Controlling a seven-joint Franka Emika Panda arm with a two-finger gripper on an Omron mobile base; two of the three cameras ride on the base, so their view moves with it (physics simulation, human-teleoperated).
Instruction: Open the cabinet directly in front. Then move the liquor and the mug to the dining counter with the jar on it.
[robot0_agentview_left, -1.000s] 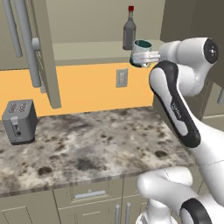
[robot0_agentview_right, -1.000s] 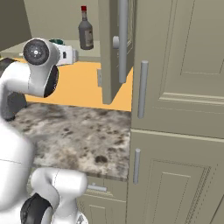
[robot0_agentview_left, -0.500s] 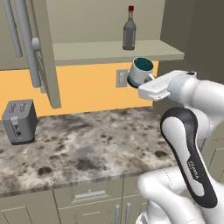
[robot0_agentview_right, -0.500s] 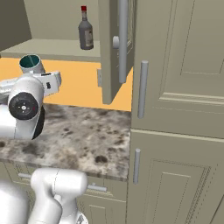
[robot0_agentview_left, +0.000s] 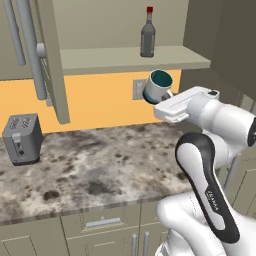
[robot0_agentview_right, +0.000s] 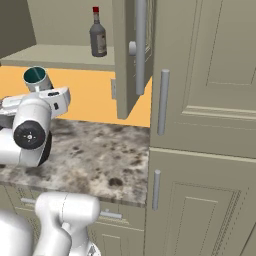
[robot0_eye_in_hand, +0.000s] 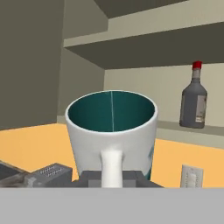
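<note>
I have the small white mug with the teal inside and loop handle (robot0_agentview_left: 158, 86) clamped in my two-finger gripper (robot0_agentview_left: 161, 100), the jaws closed on the handle itself, and I hold it in the air below the shelf of the open grey-beige upper wall cabinet (robot0_agentview_left: 135, 57), over the speckled kitchen worktop (robot0_agentview_left: 95, 165). The small clear-grey glass bottle of liquor with the red cap (robot0_agentview_left: 147, 34) stands on that shelf, well apart from the mug and not yet fetched. To carry this well, I judge I should keep the mug level, draw it clear of the open cabinet door (robot0_agentview_right: 131, 55) and its silver bar handle (robot0_agentview_right: 140, 47), and swing slowly so the grip does not slip. The hand view looks straight into the mug's teal hollow with the handle facing me and the bottle off to one side. The left base view adds the grey toaster (robot0_agentview_left: 22, 138) at the worktop's far side. The right base view alone gives the tall panelled cupboard front (robot0_agentview_right: 205, 100) beside me.
</note>
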